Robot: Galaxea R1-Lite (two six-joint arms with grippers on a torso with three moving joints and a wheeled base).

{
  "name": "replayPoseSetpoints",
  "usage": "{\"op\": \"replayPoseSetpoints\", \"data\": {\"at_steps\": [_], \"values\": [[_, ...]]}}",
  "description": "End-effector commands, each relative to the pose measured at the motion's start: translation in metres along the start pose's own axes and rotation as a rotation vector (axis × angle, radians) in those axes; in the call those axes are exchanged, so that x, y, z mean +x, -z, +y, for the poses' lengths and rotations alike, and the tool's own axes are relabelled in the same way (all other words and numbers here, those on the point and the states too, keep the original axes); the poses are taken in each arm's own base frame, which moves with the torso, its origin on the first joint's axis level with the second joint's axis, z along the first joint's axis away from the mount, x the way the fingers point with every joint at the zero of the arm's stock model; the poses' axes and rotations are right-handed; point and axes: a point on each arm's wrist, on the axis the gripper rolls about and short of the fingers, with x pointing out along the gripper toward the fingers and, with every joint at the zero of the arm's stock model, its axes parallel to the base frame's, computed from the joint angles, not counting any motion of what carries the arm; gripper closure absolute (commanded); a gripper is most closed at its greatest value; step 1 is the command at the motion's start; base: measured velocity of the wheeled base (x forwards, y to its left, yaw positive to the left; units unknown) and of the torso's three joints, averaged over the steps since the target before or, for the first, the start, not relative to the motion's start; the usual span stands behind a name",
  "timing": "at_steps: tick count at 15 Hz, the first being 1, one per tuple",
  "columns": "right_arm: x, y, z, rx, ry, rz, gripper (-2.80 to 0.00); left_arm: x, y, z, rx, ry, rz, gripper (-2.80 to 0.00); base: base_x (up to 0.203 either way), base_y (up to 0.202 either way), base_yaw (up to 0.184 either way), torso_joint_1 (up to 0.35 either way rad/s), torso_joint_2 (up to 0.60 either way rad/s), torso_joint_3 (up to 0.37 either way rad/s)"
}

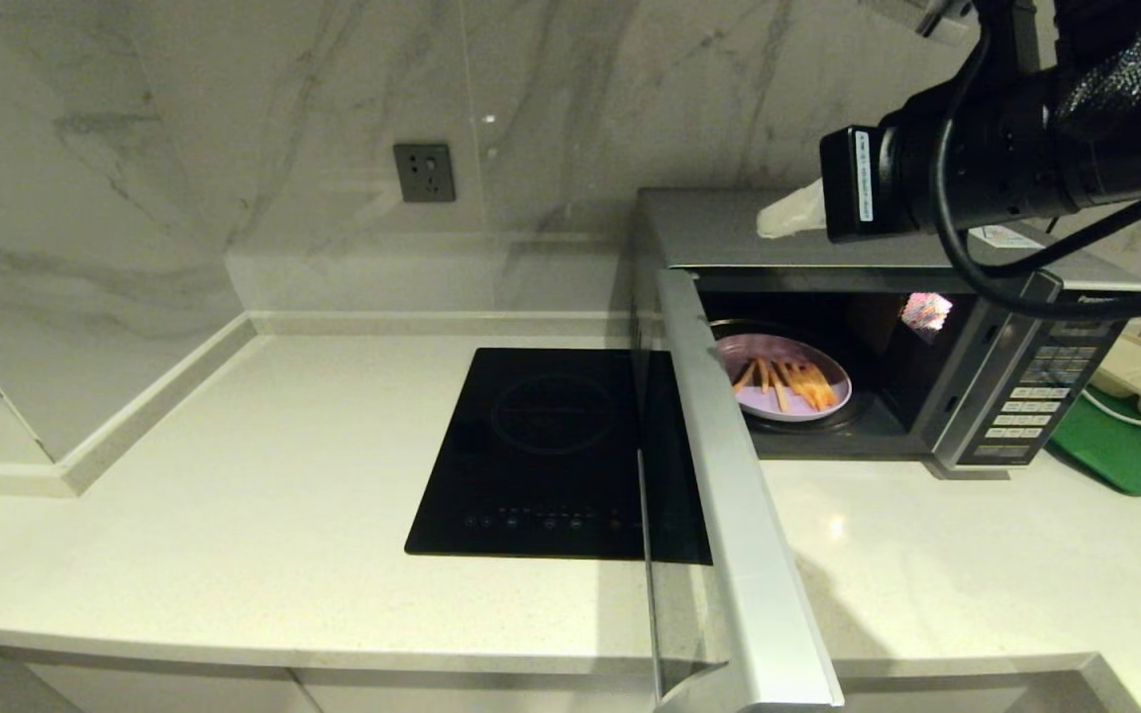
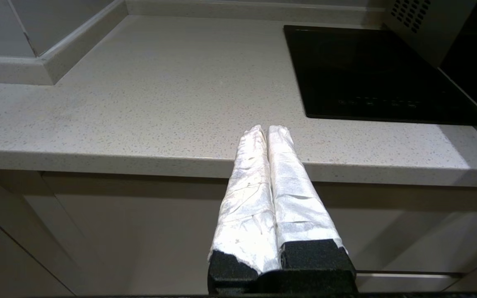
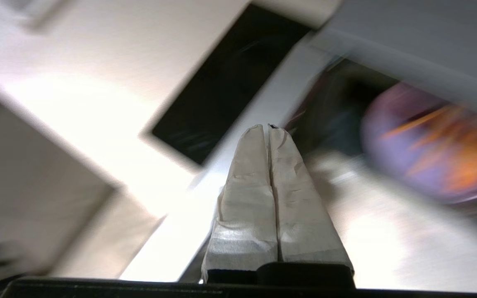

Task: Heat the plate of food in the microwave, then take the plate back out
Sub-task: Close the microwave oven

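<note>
Your right gripper [image 3: 268,127] hung pressed together, empty, at 12 o'clock above the open microwave [image 1: 1016,396]; the plate [image 1: 783,376] sat inside. Left gripper [image 2: 266,129] pressed together, parked by the counter [image 2: 139,103] edge.

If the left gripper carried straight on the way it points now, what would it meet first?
Probably the countertop: the shut left gripper sits at the counter's front edge, pointing over the bare surface beside the induction cooktop. Whether it would clear the edge is unclear.
</note>
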Motion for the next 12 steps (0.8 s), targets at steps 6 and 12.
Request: {"op": "replayPoseSetpoints", "data": {"at_steps": [6, 12], "values": [[0.026, 0.026, 0.038, 0.326, -0.166, 0.234, 0.0, 0.0, 0.0, 0.0, -0.001, -0.001, -0.001, 0.0, 0.0, 0.0, 0.0, 0.0, 0.0, 0.0], [0.058, 0.047, 0.062, 0.304, -0.134, 0.329, 0.0, 0.0, 0.0, 0.0, -0.001, -0.001, 0.001, 0.0, 0.0, 0.0, 0.0, 0.0, 0.0, 0.0]]}}
